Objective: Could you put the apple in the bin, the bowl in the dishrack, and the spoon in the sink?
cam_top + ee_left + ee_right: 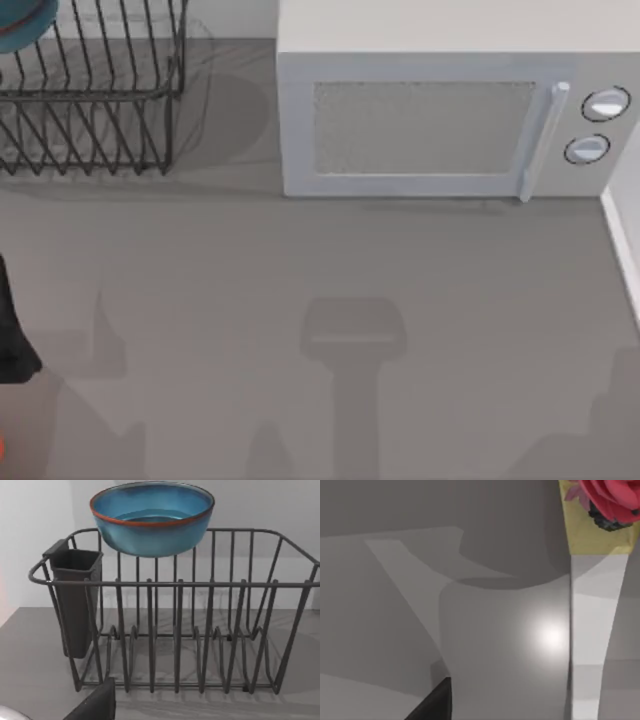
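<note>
So the bowl (152, 517) sits above the dishrack (175, 625), over its back rim at the tabletop's (330, 270) far left, next to the microwave (440, 110). Can't tell what either arm's jaws are doing. I'd check it's actually settled between the prongs, not perched on the top bar, before moving on to the apple or spoon.

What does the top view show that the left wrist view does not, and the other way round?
Top view alone: the white microwave with its handle and two knobs, right of the dishrack.
Left wrist view alone: the whole teal bowl, upright above the rack's far rim, and the dark utensil cup on the rack's end.
Both: the black wire dishrack, the bowl and the grey countertop.
</note>
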`<state>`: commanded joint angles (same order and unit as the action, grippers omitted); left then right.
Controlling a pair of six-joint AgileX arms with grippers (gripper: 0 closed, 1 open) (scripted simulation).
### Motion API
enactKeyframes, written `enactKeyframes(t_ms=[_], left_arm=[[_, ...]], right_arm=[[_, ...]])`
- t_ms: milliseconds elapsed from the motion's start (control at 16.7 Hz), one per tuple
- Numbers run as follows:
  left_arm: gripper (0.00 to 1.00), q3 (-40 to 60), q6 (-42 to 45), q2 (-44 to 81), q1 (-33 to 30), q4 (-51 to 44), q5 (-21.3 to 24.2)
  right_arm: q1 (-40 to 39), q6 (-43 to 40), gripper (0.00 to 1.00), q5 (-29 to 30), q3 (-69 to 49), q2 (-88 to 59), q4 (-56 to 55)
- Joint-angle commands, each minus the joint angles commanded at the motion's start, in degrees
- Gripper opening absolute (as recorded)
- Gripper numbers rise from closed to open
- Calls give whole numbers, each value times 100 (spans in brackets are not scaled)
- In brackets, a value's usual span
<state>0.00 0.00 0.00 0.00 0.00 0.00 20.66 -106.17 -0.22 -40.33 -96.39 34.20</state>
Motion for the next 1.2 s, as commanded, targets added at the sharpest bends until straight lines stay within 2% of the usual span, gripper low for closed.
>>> enactKeyframes(t_ms=[420, 900, 960, 1200], left_arm=[[100, 0, 0, 0, 0, 0, 0], [100, 0, 0, 0, 0, 0, 0], [100, 0, 0, 0, 0, 0, 0], [100, 0, 0, 0, 0, 0, 0]], right_arm=[[0, 0, 2, 0, 0, 0, 0], [0, 0, 0, 0, 0, 0, 0], [-31, 223, 0, 146, -188, 403, 533], [-9, 187, 0, 154, -483, 542, 956]])
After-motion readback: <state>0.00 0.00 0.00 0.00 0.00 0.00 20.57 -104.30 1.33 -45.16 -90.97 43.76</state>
